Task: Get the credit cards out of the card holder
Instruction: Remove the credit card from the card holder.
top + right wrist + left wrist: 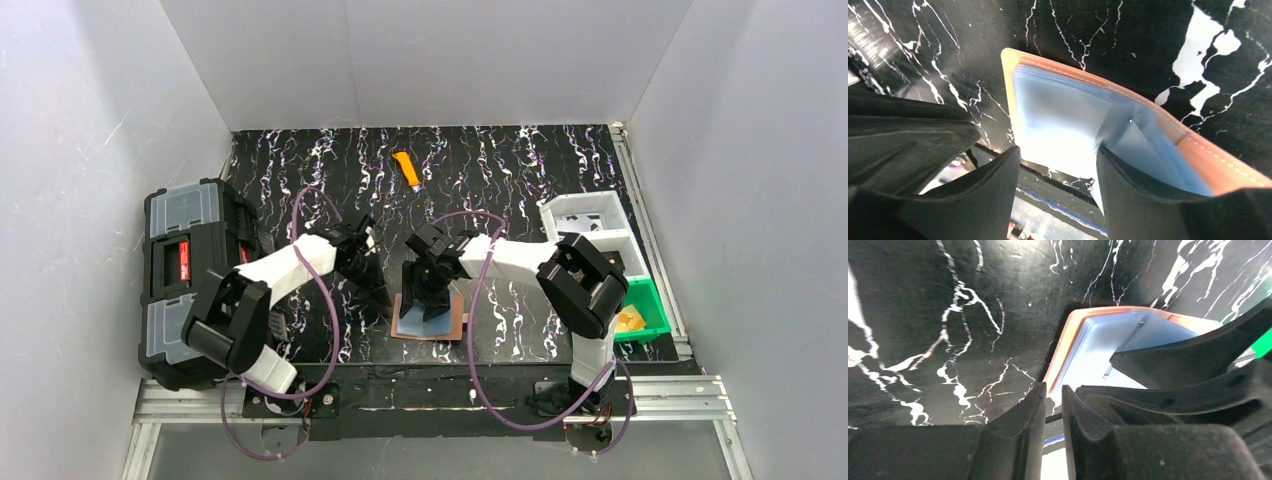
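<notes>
Left gripper (1054, 391): arm angled inward, tipped down beside holder (1064, 340); jaws nearly together, empty.
Right gripper (1058, 156): pointing down over holder's blue sleeves (1053, 115); jaws spread.

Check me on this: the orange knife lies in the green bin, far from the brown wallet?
Not quite. The orange knife lies on the black table, not in the green bin; the top view shows it. It is far from the brown wallet.
</notes>
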Tool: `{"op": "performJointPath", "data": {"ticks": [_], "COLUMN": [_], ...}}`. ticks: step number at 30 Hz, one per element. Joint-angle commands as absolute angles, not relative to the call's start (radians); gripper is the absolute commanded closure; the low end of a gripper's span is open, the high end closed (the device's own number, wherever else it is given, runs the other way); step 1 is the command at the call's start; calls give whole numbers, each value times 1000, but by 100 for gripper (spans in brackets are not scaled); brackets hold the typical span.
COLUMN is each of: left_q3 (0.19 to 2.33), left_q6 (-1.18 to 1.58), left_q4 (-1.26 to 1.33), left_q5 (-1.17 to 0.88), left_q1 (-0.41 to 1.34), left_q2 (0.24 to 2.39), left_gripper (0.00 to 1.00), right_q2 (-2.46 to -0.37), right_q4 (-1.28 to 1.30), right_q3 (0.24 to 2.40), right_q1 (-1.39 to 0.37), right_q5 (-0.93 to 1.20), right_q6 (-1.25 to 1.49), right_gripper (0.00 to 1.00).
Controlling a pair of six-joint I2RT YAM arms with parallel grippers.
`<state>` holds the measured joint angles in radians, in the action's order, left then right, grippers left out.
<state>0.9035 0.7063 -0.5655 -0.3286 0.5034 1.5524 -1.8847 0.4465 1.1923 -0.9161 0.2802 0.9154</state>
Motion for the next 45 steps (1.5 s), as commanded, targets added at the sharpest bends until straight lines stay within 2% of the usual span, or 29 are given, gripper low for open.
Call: {"op": "performJointPath", "data": {"ticks": [1,11,17,22,23,26,28,33,36,42,45], "left_q3": [894,827,814,785,782,781,784,778,776,775,772], "left_q6": [694,722,711,719,719,711,704,702,701,702,700], "left_q4": [-617,-621,-614,-572,-561,-546,-546,-539,-535,-533,-531], "left_q5": [-301,-271,-299,-339,-350,-376,-381,-385,-385,-385,-386], "left_q1": [458,414,411,411,413,413,413,414,416,425,425], "left_q2": [1473,1293,1272,1299,1305,1328,1342,1359,1364,1369,1367], "left_gripper": [82,81,80,80,79,77,77,77,77,78,78], "right_q2": [-1935,-2167,-2136,-2109,-2095,-2043,-2014,-1988,-2003,-2112,-2125], "right_q4": [596,977,849,779,753,673,625,546,558,743,762], "right_q3": [1243,1562,1454,1376,1356,1289,1258,1207,1217,1357,1371], "right_q1": [-975,-1038,-1039,-1039,-1039,-1037,-1037,-1034,-1033,-1033,-1033], "right_q5": [30,-211,-148,-118,-107,-83,-72,-42,-35,-78,-76], "right_q6": [982,1029,1034,1030,1029,1014,1005,999,998,978,977], "right_gripper": [33,32,50,59,57,37,34,32,35,38,42]}}
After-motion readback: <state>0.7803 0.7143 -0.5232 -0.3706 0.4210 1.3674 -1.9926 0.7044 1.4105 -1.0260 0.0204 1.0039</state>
